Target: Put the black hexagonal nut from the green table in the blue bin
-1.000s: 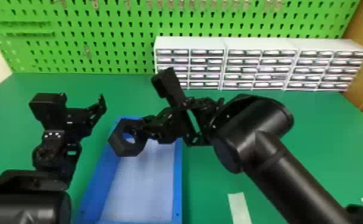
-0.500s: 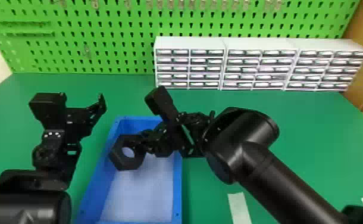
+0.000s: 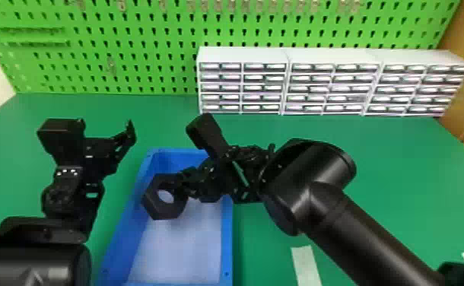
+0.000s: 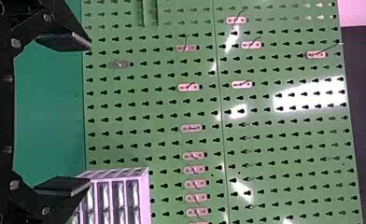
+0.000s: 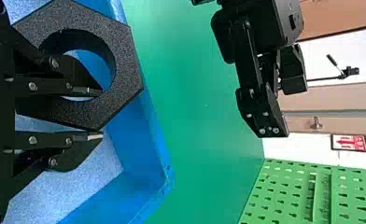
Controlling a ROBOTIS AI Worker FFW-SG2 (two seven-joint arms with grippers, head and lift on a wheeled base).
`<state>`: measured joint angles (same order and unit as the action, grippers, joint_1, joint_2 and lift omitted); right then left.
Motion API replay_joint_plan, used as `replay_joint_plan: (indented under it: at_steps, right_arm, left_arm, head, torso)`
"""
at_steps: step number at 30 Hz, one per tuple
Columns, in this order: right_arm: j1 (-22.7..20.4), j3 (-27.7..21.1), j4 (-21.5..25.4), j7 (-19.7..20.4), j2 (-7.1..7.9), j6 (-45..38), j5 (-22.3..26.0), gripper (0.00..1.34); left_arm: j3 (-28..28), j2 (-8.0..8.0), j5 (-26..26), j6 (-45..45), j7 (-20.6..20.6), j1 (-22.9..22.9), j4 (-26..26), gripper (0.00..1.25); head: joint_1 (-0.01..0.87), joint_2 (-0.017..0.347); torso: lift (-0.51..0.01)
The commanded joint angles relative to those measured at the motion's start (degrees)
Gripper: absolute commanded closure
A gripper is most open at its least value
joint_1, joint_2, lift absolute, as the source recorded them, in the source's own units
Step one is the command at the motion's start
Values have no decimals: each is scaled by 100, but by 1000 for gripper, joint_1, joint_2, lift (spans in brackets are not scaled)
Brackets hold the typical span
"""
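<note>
"One green table [image 3: 402, 163] is spreading across most of the head view, and a bright green pegboard [image 3: 147, 61] is rising behind it along the top of the frame."

"And what is lining its far edge?"

"Three white drawer units [image 3: 242, 55] are standing side by side, from upper center to upper right. Lower down, the right arm [image 3: 360, 232] is angling in from the lower right, while the left arm [image 3: 33, 266] is occupying the lower left corner."

"Where is the bin sitting?"

"The blue bin [image 3: 226, 235] is resting on the table, just left of center and running down to the bottom edge, its pale floor showing."

"How are the grippers looking?"

"The left gripper [image 3: 105, 127] is waiting at middle left, beside the bin, its fingers [image 4: 62, 41] standing wide apart with nothing between them. The right gripper [image 3: 185, 181], near the center, is clamping one side of the black hexagonal nut [image 3: 159, 213]; in the right wrist view, one finger is passing into the nut's hole and the other is pressing outside."

"So the nut is hanging where?"

"It is tilting over the bin, left of center. Smaller still, a pale strip [image 3: 306, 266] is lying on the table at the bottom, right of the bin."
</note>
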<state>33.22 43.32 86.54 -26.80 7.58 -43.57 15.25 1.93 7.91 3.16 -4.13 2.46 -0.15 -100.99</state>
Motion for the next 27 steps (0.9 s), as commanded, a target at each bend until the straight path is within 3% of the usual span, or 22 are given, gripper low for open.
replay_joint_plan:
  at_steps: [1, 5, 10, 15, 27]
  right_arm:
    - [0, -8, -6, 0, 6, -2, -22, 653]
    - [0, -25, -6, 0, 6, -11, -39, 461]
    - [0, -43, -6, 0, 15, -28, -39, 58]
    - [0, -52, -6, 0, 15, -46, -48, 116]
    - [-9, -175, -6, -9, 15, -72, -39, 114]
  left_arm:
    - [0, 0, 0, 0, 0, -3, 0, 243]
    - [-9, 0, 0, 0, 0, -3, 0, 243]
    - [-9, 0, 0, 0, 0, -3, 0, 243]
    - [-9, 0, 0, 0, 0, -3, 0, 243]
    - [-9, 0, 0, 0, 0, 6, 0, 243]
  head:
    - [686, 52]
    - [686, 52]
    - [686, 52]
    - [686, 52]
    - [686, 52]
  torso:
    - [-97]
    - [-97]
    - [-97]
    - [-97]
    - [-97]
